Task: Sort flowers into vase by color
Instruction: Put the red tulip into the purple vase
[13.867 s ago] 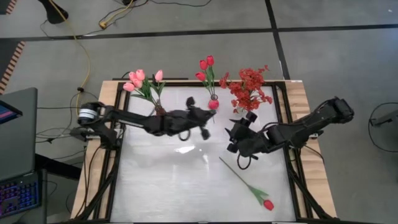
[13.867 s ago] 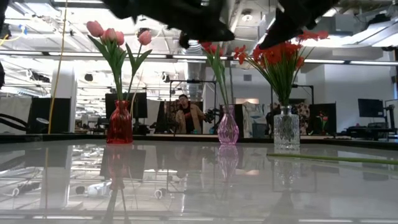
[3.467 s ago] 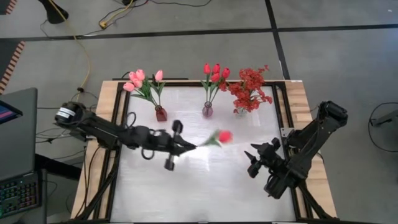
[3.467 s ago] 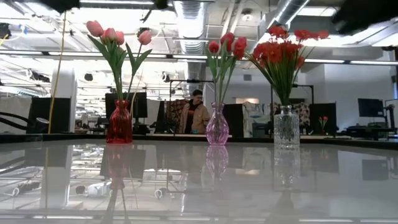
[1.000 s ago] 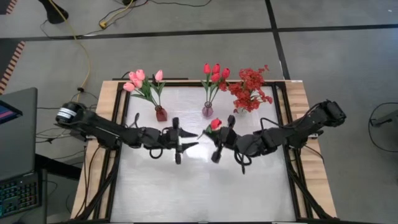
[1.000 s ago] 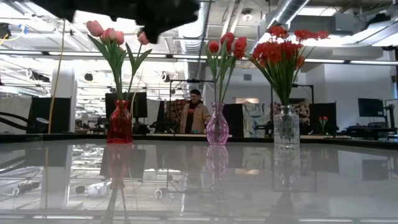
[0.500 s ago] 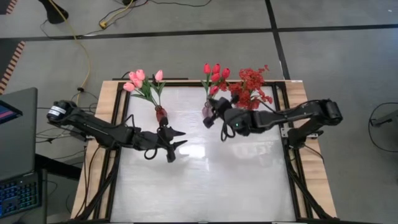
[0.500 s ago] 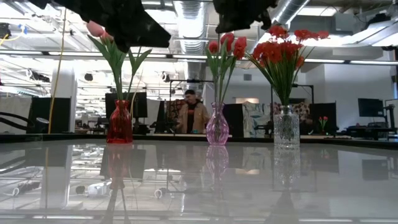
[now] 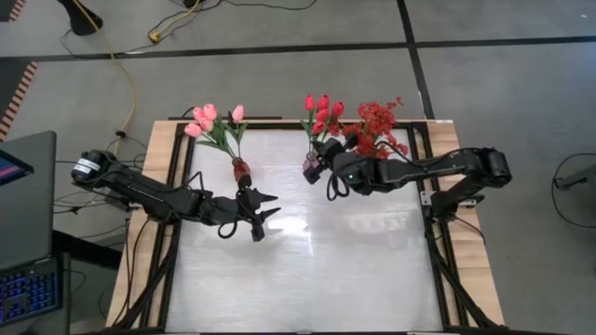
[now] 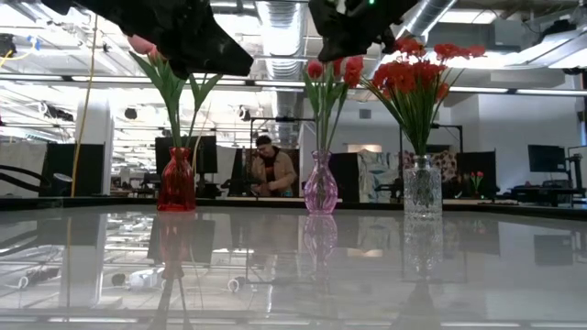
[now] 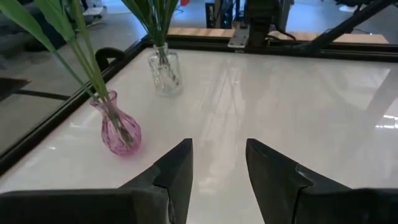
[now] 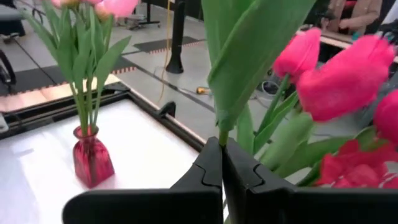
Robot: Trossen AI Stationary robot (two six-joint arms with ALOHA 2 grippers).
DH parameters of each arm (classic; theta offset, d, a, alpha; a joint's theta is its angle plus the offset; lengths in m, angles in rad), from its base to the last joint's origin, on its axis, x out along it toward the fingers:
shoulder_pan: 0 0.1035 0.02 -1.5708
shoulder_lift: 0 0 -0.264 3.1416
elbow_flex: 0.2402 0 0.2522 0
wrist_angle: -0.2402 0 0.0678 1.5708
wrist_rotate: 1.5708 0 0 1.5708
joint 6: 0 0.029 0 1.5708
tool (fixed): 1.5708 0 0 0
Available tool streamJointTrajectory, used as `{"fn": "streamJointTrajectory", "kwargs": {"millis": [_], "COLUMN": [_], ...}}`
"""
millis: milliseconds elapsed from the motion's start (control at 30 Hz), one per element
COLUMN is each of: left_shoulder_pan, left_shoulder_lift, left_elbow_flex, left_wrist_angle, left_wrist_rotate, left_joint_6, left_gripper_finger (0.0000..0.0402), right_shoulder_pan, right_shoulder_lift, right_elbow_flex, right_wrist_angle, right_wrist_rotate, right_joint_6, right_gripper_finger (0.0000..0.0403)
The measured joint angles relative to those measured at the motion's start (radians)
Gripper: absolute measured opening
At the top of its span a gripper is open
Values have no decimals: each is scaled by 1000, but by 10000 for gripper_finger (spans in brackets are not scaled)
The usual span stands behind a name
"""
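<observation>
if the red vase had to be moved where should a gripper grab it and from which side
Probably at the narrow neck of the red vase, just above its rounded belly and below the leaves of the pink tulips. Come in level from the open table side, since the vase stands by the far rim. The left gripper is nearest, fingers open and empty.

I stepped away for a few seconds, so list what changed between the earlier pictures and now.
The red tulip, held out by the left gripper over the table centre, passed to the right gripper, which carried it back to the pink vase. The left gripper opened and drew back toward the red vase. The pink vase shifted a little to the left; the other two vases, the pink tulips and the red blossom spray stayed put.
</observation>
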Motion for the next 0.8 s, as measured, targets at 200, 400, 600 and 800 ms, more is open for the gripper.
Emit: {"fn": "streamJointTrajectory", "kwargs": {"millis": [200,400,600,800], "left_shoulder_pan": [0,0,0,0], "left_shoulder_lift": [0,0,0,0], "left_elbow_flex": [0,0,0,0], "left_wrist_angle": [2,0,-1,-4], "left_wrist_rotate": [-2,-2,-2,-2], "left_joint_6": [0,0,1,1], "left_gripper_finger": [137,137,137,137], "right_shoulder_pan": [-27,-38,-46,-50], "right_shoulder_lift": [52,123,156,158], "right_elbow_flex": [0,0,0,-1], "right_wrist_angle": [-13,-15,-16,-42], "right_wrist_rotate": [-28,-32,-32,-33], "right_joint_6": [42,77,96,158], "right_gripper_finger": [22,22,23,23]}}
